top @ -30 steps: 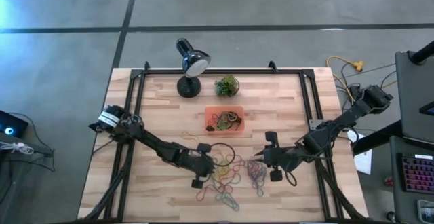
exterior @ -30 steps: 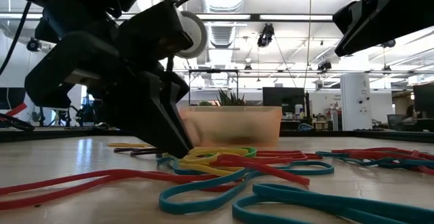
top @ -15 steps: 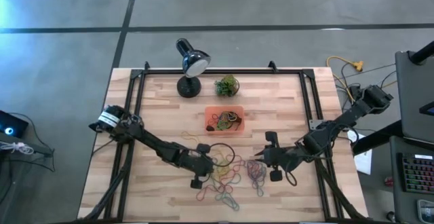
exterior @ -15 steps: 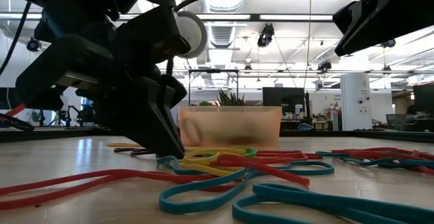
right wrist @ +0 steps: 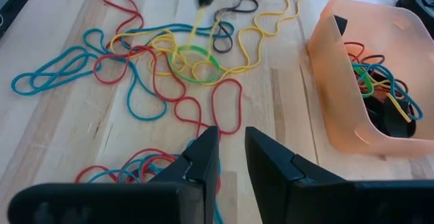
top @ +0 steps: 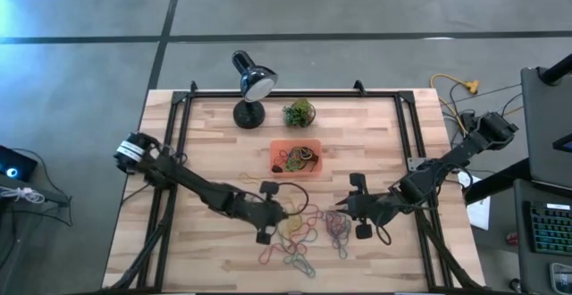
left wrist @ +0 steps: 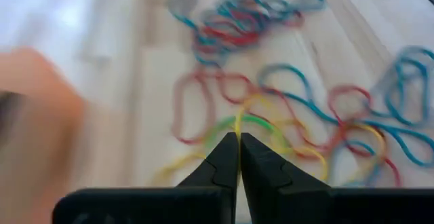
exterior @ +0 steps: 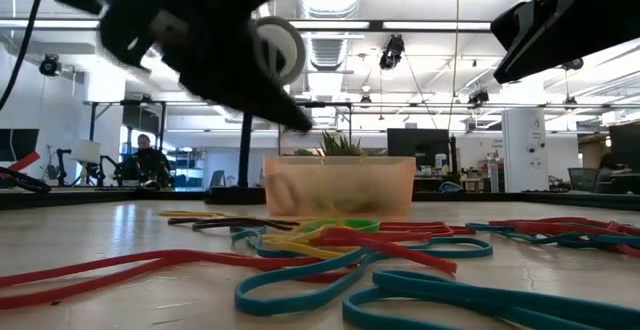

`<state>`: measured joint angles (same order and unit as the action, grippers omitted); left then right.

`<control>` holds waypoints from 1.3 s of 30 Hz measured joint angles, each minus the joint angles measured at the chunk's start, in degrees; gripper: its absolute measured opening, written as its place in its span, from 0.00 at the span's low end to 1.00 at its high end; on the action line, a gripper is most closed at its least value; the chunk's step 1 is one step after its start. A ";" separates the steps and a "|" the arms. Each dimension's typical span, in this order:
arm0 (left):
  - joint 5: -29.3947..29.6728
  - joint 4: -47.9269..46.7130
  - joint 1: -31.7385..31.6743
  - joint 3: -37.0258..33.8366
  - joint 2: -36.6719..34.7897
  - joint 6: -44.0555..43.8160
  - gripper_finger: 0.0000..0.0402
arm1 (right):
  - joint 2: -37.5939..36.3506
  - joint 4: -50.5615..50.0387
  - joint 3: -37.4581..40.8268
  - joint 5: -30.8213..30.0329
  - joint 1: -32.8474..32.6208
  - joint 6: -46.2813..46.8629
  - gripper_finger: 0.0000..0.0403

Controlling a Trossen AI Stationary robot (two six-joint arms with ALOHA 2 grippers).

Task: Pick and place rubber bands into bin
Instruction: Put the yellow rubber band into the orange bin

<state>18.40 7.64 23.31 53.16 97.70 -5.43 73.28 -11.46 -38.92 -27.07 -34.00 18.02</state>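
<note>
Along the front edge of the worktop (top: 206, 134) lies the tangle of rubber bands (top: 299, 234), red, blue, yellow and green loops spread flat on the wood, with a second red and blue clump toward the right front. Over the left part of that tangle hangs the left gripper (top: 288, 214), lifted clear of the wood; its fingers are pressed together on a yellow band (right wrist: 196, 22), which stretches taut from the fingertips down to the pile. The right gripper (top: 340, 212) hovers just beside the right clump, its fingers a little apart with nothing between them. Behind the bands, near the middle of the worktop, sits the bin (top: 295, 158), a shallow orange tray already holding several bands of mixed colours and something dark. Farther back, toward the rear edge, stand a small green plant ball (top: 299, 112) and, to its left, a black desk lamp (top: 250, 85). Beyond the table, a seated person (exterior: 146, 157) shows in the room.
</note>
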 joint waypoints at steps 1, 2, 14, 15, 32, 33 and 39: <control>1.77 -0.74 0.00 0.43 -0.72 0.62 0.00 | 0.00 0.01 0.00 0.00 0.00 0.00 0.17; 3.63 -1.53 0.00 0.74 -1.46 1.66 0.00 | 0.02 0.00 0.00 0.00 0.00 0.00 0.17; 19.82 -2.62 -1.41 5.45 -9.42 19.29 0.00 | 0.02 -0.11 0.02 0.00 0.00 0.00 0.17; 20.57 -2.68 -1.89 5.93 -9.80 20.72 0.00 | 0.02 -0.07 0.02 0.00 0.00 0.00 0.17; 14.07 -2.59 -18.82 6.83 -8.77 25.65 0.00 | 0.02 -0.07 0.13 -0.04 0.00 -0.14 0.17; 13.06 -2.54 -19.50 6.67 -8.47 25.31 0.00 | 0.02 -0.09 0.15 -0.04 0.00 -0.16 0.17; 10.08 -2.64 -21.24 5.92 -5.85 25.08 0.00 | 0.02 -0.11 0.34 -0.07 0.00 -0.20 0.17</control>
<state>28.48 4.99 2.07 59.09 91.85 19.65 73.30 -11.57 -38.58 -27.14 -34.00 17.82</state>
